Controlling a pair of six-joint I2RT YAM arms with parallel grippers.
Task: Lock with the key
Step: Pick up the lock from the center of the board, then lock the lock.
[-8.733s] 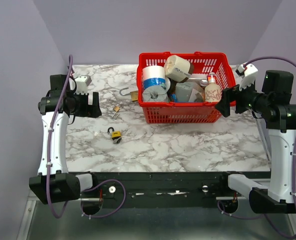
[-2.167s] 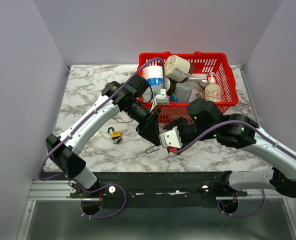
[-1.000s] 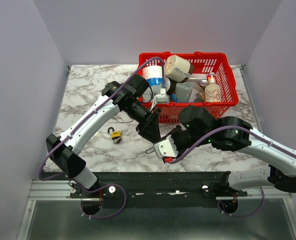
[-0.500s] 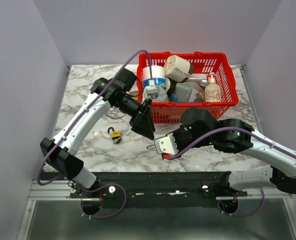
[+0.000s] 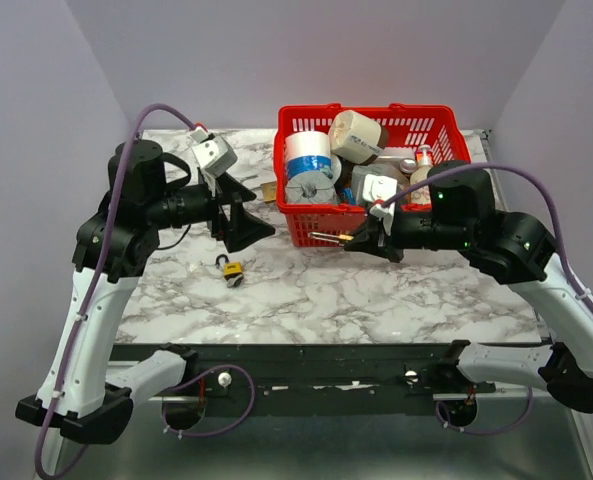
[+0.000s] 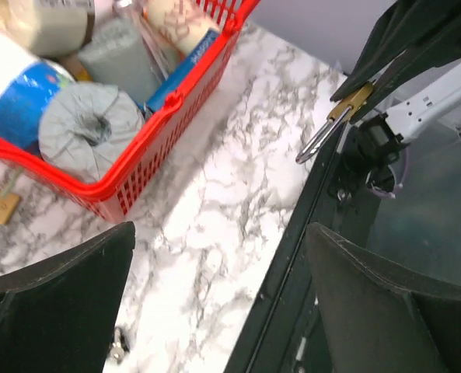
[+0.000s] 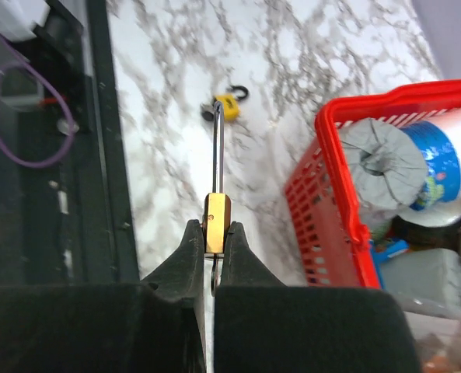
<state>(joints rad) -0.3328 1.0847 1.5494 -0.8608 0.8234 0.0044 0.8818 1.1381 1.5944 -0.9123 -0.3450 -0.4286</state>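
separation of arms is new: left tool (image 6: 220, 233) now sits back, spread and empty, right tool (image 7: 214, 233) pinches the padlock (image 7: 217, 211) above the tabletop (image 5: 376, 290) by the basket (image 5: 416, 112), so keying seems outstanding.

Three views around the red basket (image 5: 301, 222)
The top camera looks down from high, in front of the basket, and sees it whole. Both wrist cameras look down slantwise from nearer (the left from the basket's left, the right from its front); all three share its front-left corner and the marble table (image 5: 376, 295) beside it.
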